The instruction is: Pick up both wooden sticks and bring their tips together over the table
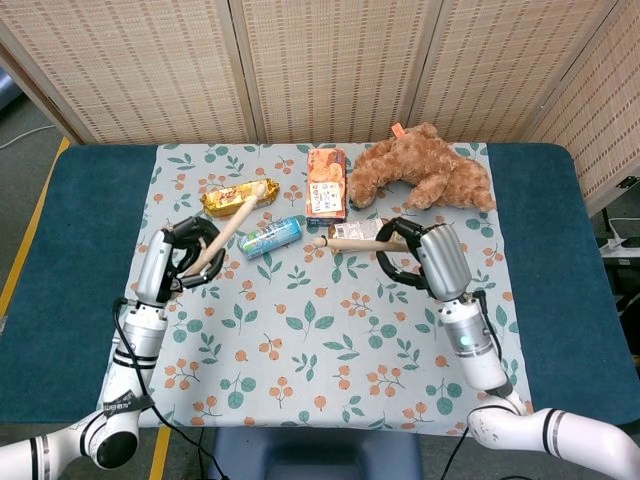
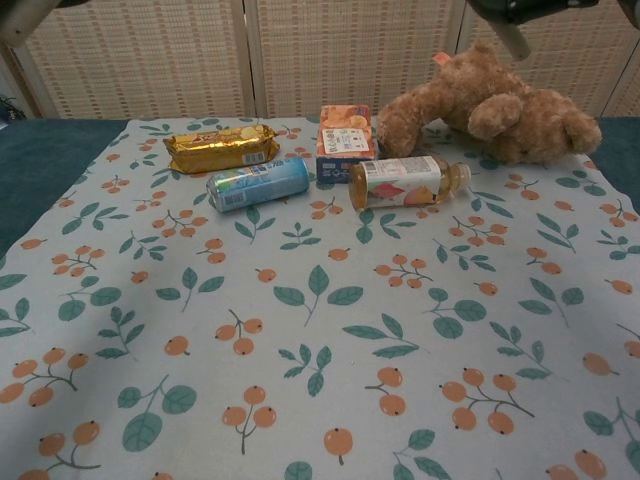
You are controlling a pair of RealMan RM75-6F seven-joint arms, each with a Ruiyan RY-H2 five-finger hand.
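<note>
In the chest view both hands were almost wholly cut off by the top edge: only a dark sliver of the right hand (image 2: 530, 8) with a stub of its stick (image 2: 514, 40) showed above the teddy bear (image 2: 487, 105), and a pale bar at the top left corner that could not be told for certain. The head view showed them whole. The left hand (image 1: 185, 258) was clenched around the left stick (image 1: 228, 227), which slanted up toward the far side, its tip over the end of the gold snack packet (image 1: 238, 197) left of the bear. The right hand (image 1: 415, 255) grasped the right stick (image 1: 362, 244), which lay nearly level in front of the bear, pointing left, and hid most of the juice bottle (image 1: 352, 231) beneath it; that bottle (image 2: 408, 181) lay in plain sight in the chest view. The two tips were near each other but still apart, with the blue can (image 1: 270, 237) between and below them. The sticks were held well above the cloth.

An orange box (image 1: 326, 186) stood just left of the bear. All rested on a pale tablecloth (image 1: 320, 350) printed with leaves and orange berries, spread over a dark blue table (image 1: 70, 260). Woven screen panels (image 1: 330, 65) closed off the room behind the bear.
</note>
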